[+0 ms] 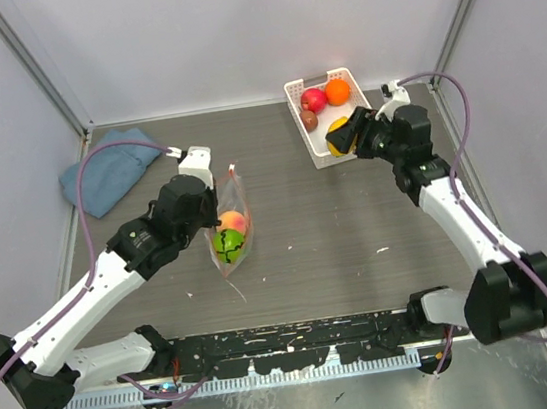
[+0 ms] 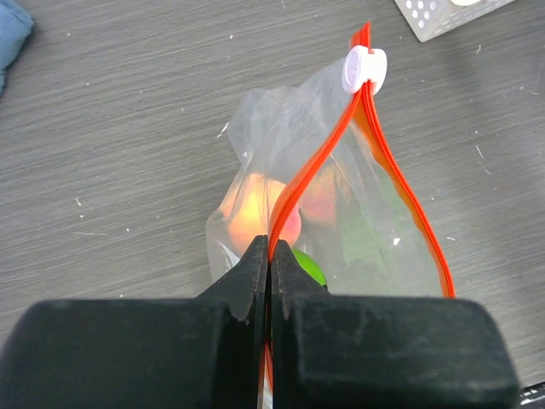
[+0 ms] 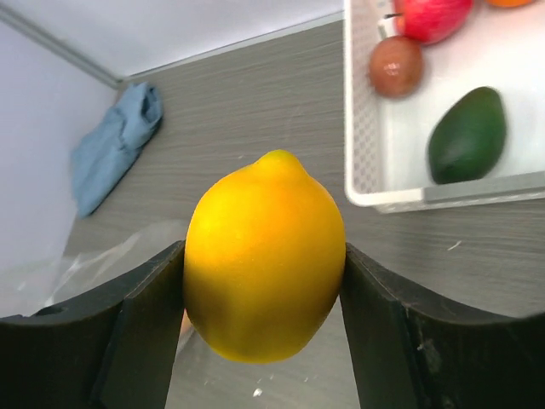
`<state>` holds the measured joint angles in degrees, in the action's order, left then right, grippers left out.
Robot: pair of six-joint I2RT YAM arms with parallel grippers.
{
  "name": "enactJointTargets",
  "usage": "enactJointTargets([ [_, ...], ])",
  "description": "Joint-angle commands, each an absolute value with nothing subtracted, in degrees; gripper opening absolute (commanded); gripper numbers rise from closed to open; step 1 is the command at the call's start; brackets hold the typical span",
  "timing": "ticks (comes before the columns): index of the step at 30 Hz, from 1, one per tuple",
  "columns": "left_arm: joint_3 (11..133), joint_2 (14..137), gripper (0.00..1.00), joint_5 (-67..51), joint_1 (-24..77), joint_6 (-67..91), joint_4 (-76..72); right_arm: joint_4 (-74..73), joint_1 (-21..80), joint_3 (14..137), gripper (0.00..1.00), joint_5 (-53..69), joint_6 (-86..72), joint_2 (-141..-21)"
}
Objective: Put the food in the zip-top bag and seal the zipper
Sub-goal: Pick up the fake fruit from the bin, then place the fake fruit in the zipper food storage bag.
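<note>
The clear zip-top bag [image 1: 229, 228] stands on the table with a peach [image 1: 234, 220] and a glossy green fruit [image 1: 225, 243] inside. My left gripper [image 1: 210, 205] is shut on one side of the red-orange zipper strip [image 2: 313, 169] and holds the bag's mouth open. The white slider [image 2: 364, 70] sits at the strip's far end. My right gripper [image 1: 341, 138] is shut on a yellow lemon [image 3: 265, 256] and holds it in the air just beside the white basket [image 1: 300, 125]. Red [image 1: 314, 98], orange [image 1: 337, 90] and brown [image 1: 309, 119] fruits lie in the basket.
A dark green avocado-shaped fruit [image 3: 466, 136] also lies in the basket [image 3: 443, 192]. A blue folded cloth [image 1: 108, 172] lies at the back left. Grey walls close in the table on three sides.
</note>
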<state>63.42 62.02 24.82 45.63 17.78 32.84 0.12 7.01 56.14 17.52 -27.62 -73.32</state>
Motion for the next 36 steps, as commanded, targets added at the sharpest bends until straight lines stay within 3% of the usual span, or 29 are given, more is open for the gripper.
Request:
enactJointTargets([
  [1, 65.59, 61.90, 0.00, 22.58, 45.26, 19.21, 30.00, -0.79, 10.15, 52.92, 0.45, 21.36, -29.08, -64.24],
  [13, 67.65, 63.29, 0.00, 19.71, 45.22, 21.06, 30.65, -4.25, 28.13, 52.69, 0.46, 19.78, -31.02, -55.01],
  [23, 69.77, 65.93, 0.00, 18.27, 45.20, 24.43, 31.25, 2.40, 41.64, 53.80, 0.45, 19.92, -32.14, -59.01],
  [36, 67.78, 66.70, 0.00, 15.43, 45.22, 29.24, 28.92, 8.61, 49.23, 56.59, 0.45, 19.53, -33.93, -66.32],
])
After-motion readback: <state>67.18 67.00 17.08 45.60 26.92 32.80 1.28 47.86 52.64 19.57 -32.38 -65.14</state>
